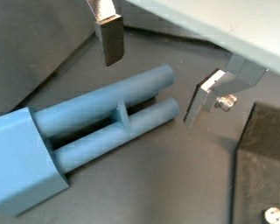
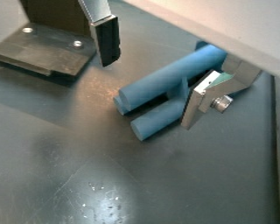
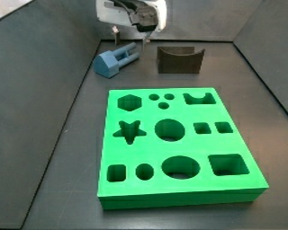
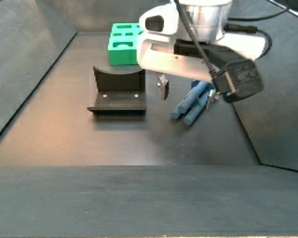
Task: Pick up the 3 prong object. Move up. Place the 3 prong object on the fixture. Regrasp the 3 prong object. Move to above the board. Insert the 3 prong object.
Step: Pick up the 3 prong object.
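Observation:
The 3 prong object [image 1: 101, 114] is a light blue peg that lies flat on the dark floor, its blocky head away from the fingers and its round prongs pointing between them. It also shows in the other wrist view [image 2: 166, 87] and in both side views [image 3: 114, 59] [image 4: 196, 100]. My gripper [image 1: 156, 74] [image 2: 153, 74] is open and low over the prong ends. One finger [image 1: 109, 39] stands clear of the prongs and the other finger [image 1: 201, 101] is close beside them. The gripper holds nothing. The fixture [image 3: 179, 59] stands just beside the peg. The green board [image 3: 176, 148] lies further off.
The fixture's dark base plate shows in both wrist views [image 2: 43, 48] [image 1: 265, 166], close to the fingers. Dark walls [image 3: 62, 54] enclose the floor. In a side view the fixture [image 4: 118, 93] is beside my gripper [image 4: 177, 88], with the board [image 4: 124, 39] behind.

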Motion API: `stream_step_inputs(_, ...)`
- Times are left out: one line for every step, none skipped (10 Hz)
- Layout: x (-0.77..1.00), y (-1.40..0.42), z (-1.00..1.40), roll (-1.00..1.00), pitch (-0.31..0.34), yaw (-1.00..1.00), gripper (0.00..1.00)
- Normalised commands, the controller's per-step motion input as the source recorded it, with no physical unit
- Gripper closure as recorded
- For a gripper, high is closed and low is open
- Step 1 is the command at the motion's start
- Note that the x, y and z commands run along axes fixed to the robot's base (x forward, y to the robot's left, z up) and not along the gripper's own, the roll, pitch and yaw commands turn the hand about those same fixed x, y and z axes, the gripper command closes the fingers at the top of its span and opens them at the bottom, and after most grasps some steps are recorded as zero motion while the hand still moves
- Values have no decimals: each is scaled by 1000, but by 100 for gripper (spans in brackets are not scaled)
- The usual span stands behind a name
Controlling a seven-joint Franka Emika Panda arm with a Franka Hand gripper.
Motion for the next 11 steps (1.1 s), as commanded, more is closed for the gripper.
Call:
stream_step_inputs(0, 3, -314, 70, 0, -526, 0)
stream_step_inputs(0, 0, -294, 64, 0, -437, 0)
stream_step_inputs(0, 0, -340, 67, 0, -440, 0)
stream_step_inputs(0, 0, -329, 61, 0, -460, 0)
stream_step_inputs(0, 0, -354, 69, 0, -437, 0)
stream_step_inputs(0, 0, -463, 59, 0, -446, 0)
stream_step_inputs(-6, 0, -497, 33, -33, -429, 0)
stream_step_inputs(0, 11, -260, 0, -76, -411, 0)
stream_step_inputs(0, 0, 0, -7, 0, 0, 0)
stream_step_inputs(0, 0, 0, 0, 0, 0, 0)
stream_step_inputs(0, 0, 0, 0, 0, 0, 100)
